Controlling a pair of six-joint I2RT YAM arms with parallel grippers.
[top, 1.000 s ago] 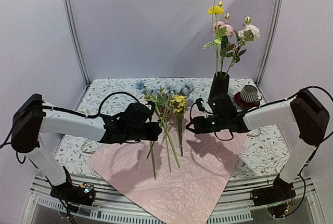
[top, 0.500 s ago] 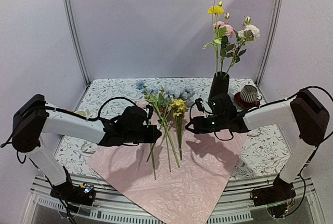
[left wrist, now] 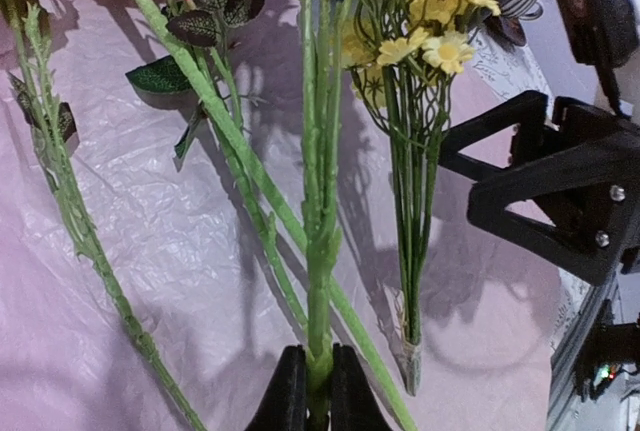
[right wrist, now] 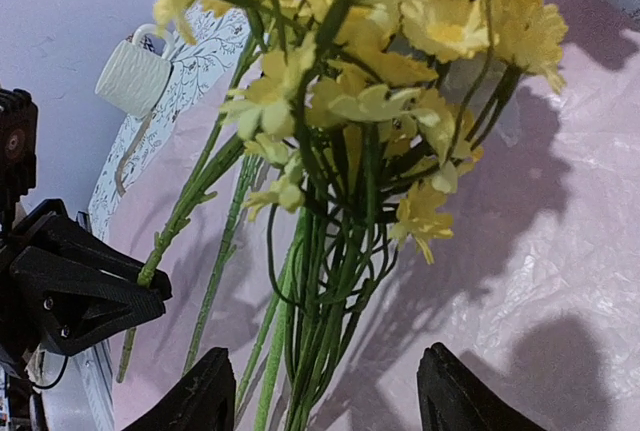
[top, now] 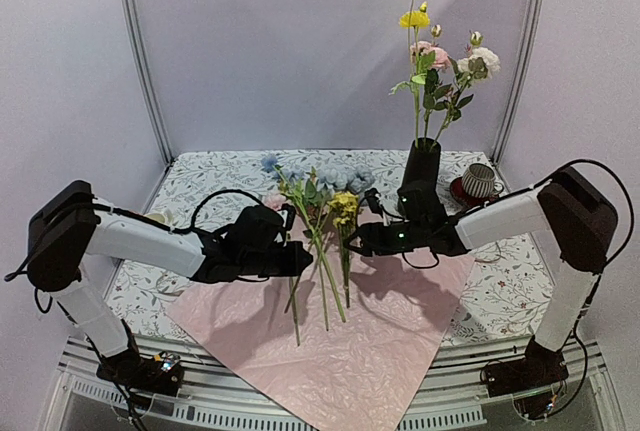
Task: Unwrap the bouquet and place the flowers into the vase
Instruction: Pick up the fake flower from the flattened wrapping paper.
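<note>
Flowers fan out over pink paper below both grippers. The left gripper is clamped on one green stem at its fingertips. The right gripper is spread open, with a yellow sprig between its fingers; whether they touch is unclear. Just beyond it, the vase holds more blooms upright.

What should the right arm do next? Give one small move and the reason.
Probably close on the yellow sprig: the right gripper has its jaws open either side of its stems, while the left gripper pinches a different stem.
</note>
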